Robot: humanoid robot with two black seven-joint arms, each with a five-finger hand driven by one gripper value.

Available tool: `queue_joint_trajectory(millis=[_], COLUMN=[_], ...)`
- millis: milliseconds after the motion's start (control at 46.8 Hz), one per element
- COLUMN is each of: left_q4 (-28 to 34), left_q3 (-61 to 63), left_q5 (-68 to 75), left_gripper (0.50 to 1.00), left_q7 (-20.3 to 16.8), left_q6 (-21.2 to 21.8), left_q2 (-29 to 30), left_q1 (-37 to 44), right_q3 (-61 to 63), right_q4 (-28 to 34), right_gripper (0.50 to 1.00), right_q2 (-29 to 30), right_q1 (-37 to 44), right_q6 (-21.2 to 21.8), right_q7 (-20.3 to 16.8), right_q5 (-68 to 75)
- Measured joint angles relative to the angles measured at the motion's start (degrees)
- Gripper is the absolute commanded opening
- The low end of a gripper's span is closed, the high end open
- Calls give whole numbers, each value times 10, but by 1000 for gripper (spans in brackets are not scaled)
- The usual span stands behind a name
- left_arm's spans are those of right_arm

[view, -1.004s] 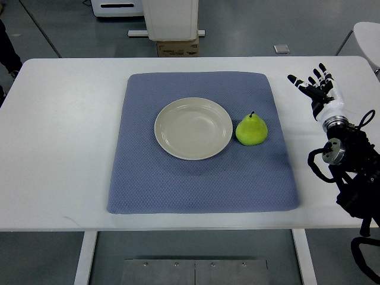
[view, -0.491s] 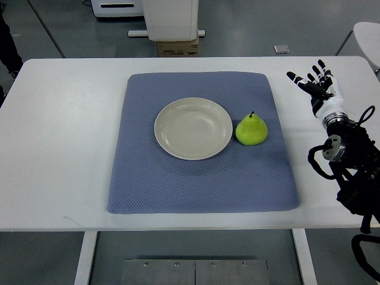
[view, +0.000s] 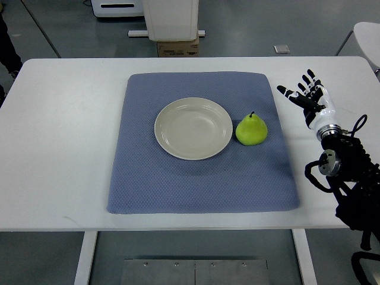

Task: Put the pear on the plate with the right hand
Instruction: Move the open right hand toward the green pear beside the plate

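Fingers spread and holding nothing, the right hand [view: 306, 100] hovers over the bare white table [view: 65, 136] at the right side of the scene, just beyond the right edge of the blue mat [view: 202, 178], with its black-and-white fingertips pointing left and toward the far side. Its dark forearm, wrapped in looping cables, runs back toward the near right corner. The pear [view: 251, 129] lies to the left of the hand and slightly nearer, standing upright on the mat with its dark stem up, apart from the hand with a strip of mat and table between them. The plate [view: 193, 128] sits to the left of the pear near the mat's middle, its rim just beside the pear; whether the two touch cannot be told. The plate is shallow, cream-coloured and holds nothing. Between hand and pear only flat mat and bare table show, and nothing stands on that strip. The mat's right edge runs slantwise close under the hand, and the table's right edge lies just past the wrist. Wide open table spreads to the left of the mat, and narrower bands run along its far and near sides. Beyond the table's far edge stand a white machine base [view: 170, 19] and a cardboard box [view: 177, 47] on the grey floor, well clear of the work area.
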Motion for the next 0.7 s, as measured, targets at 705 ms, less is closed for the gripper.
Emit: queue_joint_trajectory(millis=[705], left_q4=[0], left_q3=[0], left_q5=[0], left_gripper=[1000], left_q7=[0], left_q6=[0], left_q2=[0], left_q1=[-1], right_q3=[-21], right_q4=[16], right_gripper=[1000], right_q2=[-26], right_q1=[-23], right_q6=[14], right_q7=[15], right_q5=[9])
